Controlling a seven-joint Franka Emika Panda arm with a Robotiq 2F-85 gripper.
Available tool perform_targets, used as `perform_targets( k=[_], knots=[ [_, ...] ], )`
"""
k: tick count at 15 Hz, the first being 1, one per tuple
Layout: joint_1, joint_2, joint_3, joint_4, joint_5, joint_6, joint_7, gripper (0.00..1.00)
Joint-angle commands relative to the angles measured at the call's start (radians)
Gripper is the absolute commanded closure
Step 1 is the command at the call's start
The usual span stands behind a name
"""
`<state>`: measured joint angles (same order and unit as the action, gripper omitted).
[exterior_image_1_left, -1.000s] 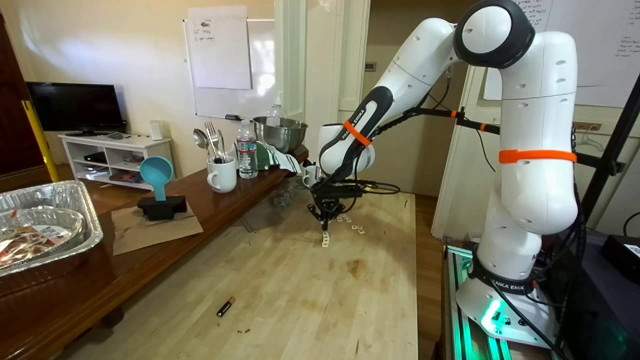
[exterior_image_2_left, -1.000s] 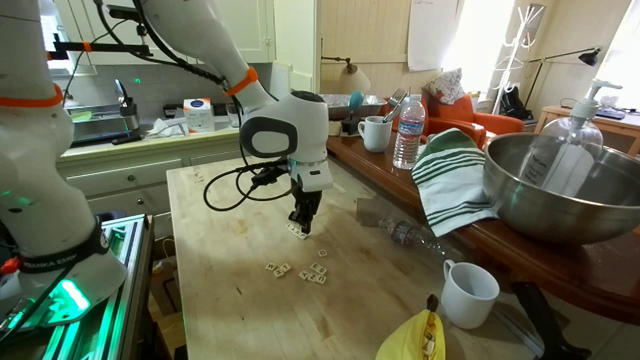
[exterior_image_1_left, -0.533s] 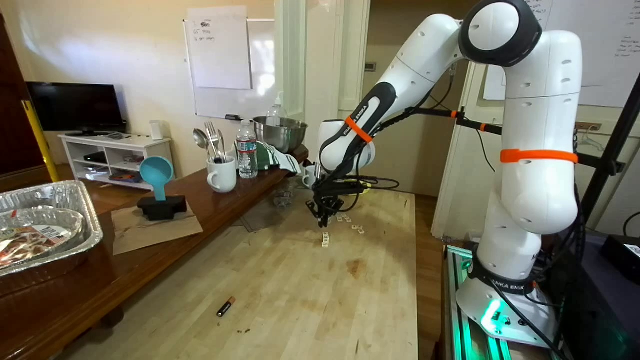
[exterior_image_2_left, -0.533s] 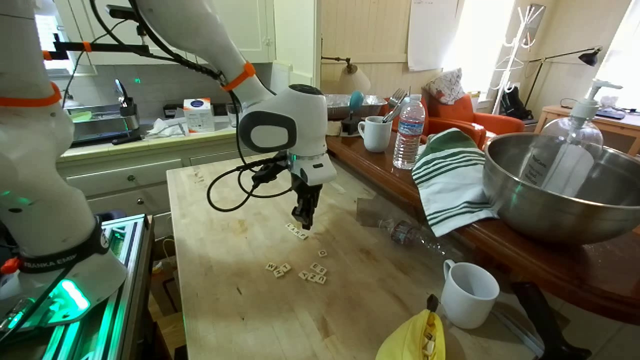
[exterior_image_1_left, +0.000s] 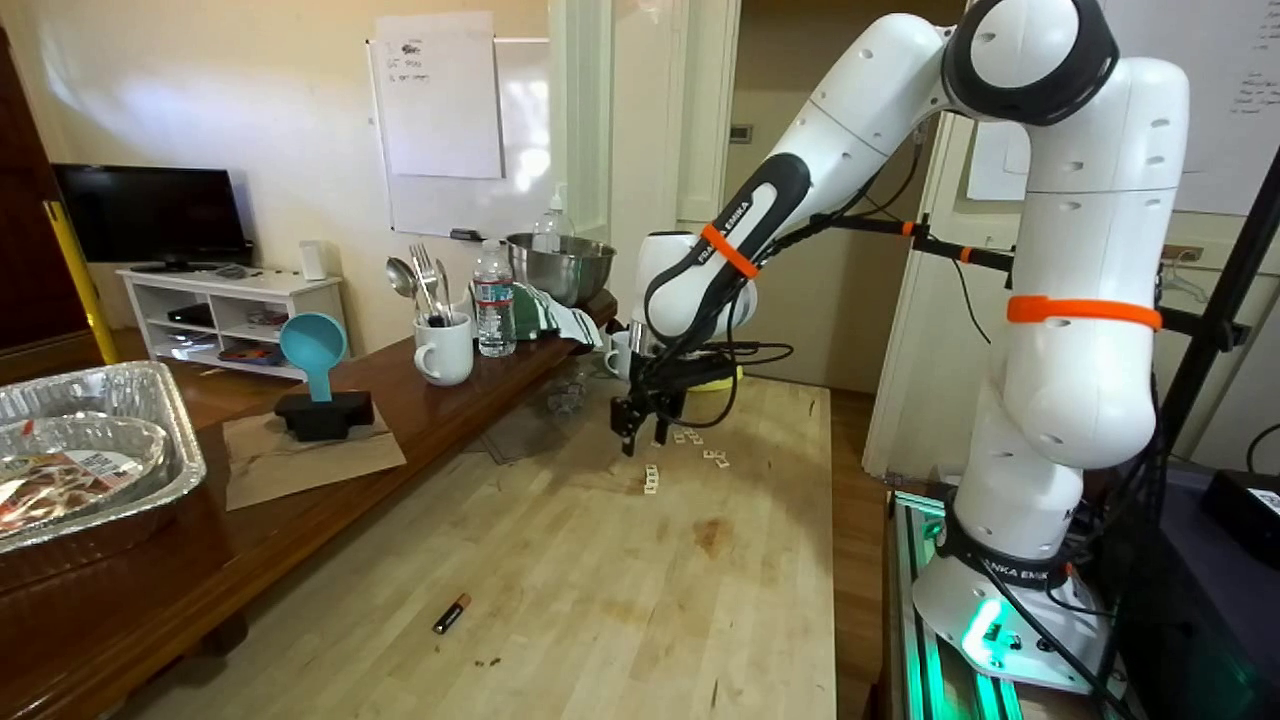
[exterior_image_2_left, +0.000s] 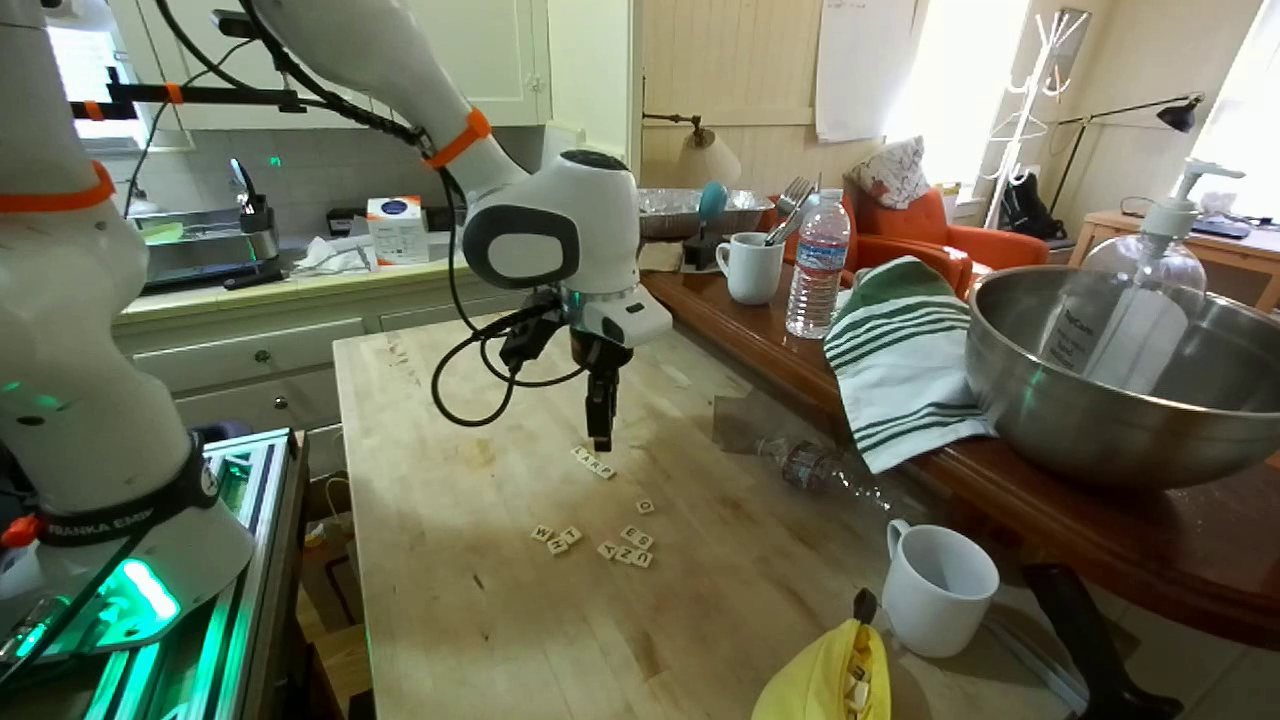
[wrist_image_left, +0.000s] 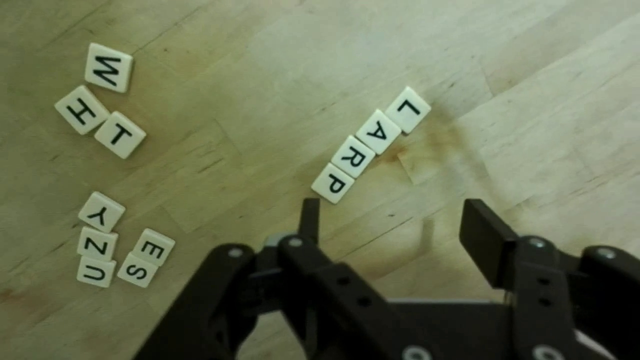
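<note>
Hovering with jaws spread wide, the tool (wrist_image_left: 390, 220) has the L-A-R-P tile row (wrist_image_left: 372, 142) near twelve o'clock in the wrist view, the W-H-T tiles (wrist_image_left: 92, 107) at ten; in an exterior view that row lies on the tabletop (exterior_image_1_left: 570, 560) at six from it, a battery (exterior_image_1_left: 452, 613) between seven and eight; in an exterior view an O tile (exterior_image_2_left: 645, 507) sits at five, a white mug (exterior_image_2_left: 930, 610) at four

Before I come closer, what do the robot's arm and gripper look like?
The arm is white and rounded, with a black-ringed elbow, orange bands and Franka Emika lettering. Black cables run along it. The gripper is black, with angular linkages and pale round screw heads.
</note>
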<state>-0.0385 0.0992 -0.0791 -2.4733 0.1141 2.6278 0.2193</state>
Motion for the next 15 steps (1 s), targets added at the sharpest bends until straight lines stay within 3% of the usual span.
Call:
perform_targets(
  k=[1, 7, 15],
  knots=[
    [-0.007, -0.063, 0.021, -0.044, -0.002, -0.046, -0.149, 0.0],
    [-0.003, -0.112, 0.032, -0.075, -0.038, -0.081, -0.304, 0.0],
    [-0.001, -0.166, 0.032, -0.114, -0.153, -0.069, -0.364, 0.0]
  ],
)
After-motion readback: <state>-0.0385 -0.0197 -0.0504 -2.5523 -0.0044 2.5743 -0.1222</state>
